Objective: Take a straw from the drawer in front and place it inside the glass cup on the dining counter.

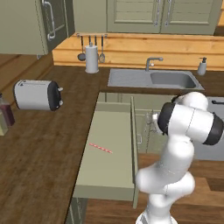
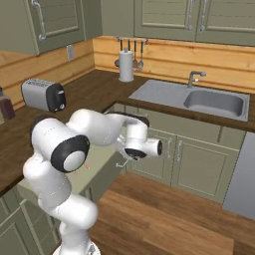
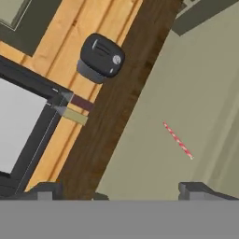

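The drawer (image 1: 114, 131) stood pulled out from the run of sage-green cabinets, its flat pale-green inside open to view. The straw (image 1: 100, 148) lay flat on the drawer floor, alone, roughly midway along its length and nearer the side that meets the dark wood surface (image 1: 39, 148); in the left base view it ran on a slight diagonal. In the hand view the straw (image 3: 177, 140) showed as a thin red-and-pale striped stick on the pale drawer floor (image 3: 154, 154), slanting between the two dark finger tips but well beyond them.

The pincer (image 3: 123, 190) hung just outside the open drawer, apart from the straw and touching nothing. Its fingers (image 3: 46, 190) stood wide, one at each side of the hand view's lower part, with bare drawer floor between them. In the right base view the white arm bent forward in front of the drawer, its wrist (image 2: 142, 144) beside the drawer's edge.

On the surface to the left sat a silver toaster (image 1: 37, 95) with a dark end. Further back a paper towel roll (image 1: 91, 59) stood upright near the wall, below hanging utensils (image 1: 92, 46). A steel sink (image 1: 153, 79) with a tap (image 1: 152, 62) was set into the surface behind the drawer, and a soap dispenser (image 1: 201, 66) stood at its far right corner
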